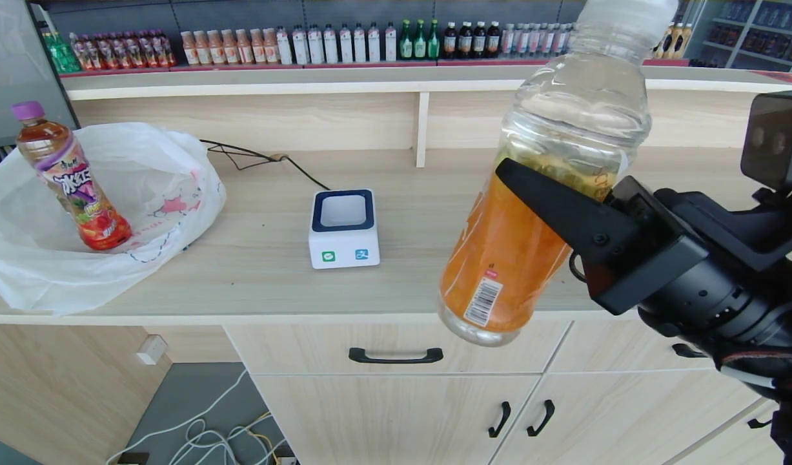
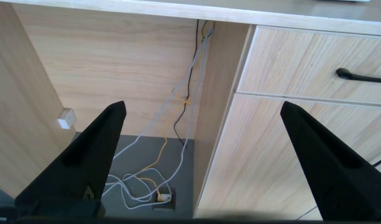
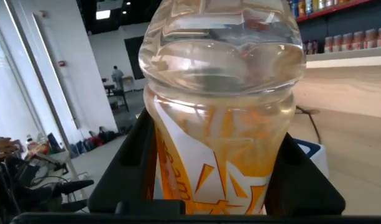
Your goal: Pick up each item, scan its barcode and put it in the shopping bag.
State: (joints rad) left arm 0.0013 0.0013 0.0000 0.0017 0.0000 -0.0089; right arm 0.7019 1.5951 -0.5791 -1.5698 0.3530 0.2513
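The right gripper (image 1: 543,192) clamps its fingers (image 1: 563,216) on a tilted orange drink bottle (image 1: 499,271), held over the counter's (image 1: 421,213) near right edge; the scanner (image 1: 343,226) sits at centre; the shopping bag (image 1: 150,174) lies far left, a tea bottle (image 1: 73,181) inside; the left gripper (image 2: 202,106) gapes wide, holding nothing, beside the cabinet drawers (image 2: 302,62).

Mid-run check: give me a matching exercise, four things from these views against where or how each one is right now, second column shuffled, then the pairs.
Things
1. orange-drink bottle
2. purple-capped bottle
3. scanner
4. left gripper

Place or state
A. open, low in front of the cabinet
B. leaning in the shopping bag
C. clamped in the right gripper, raised off the counter
D. sitting on the counter, mid-way along it

Pairs: 1-C, 2-B, 3-D, 4-A
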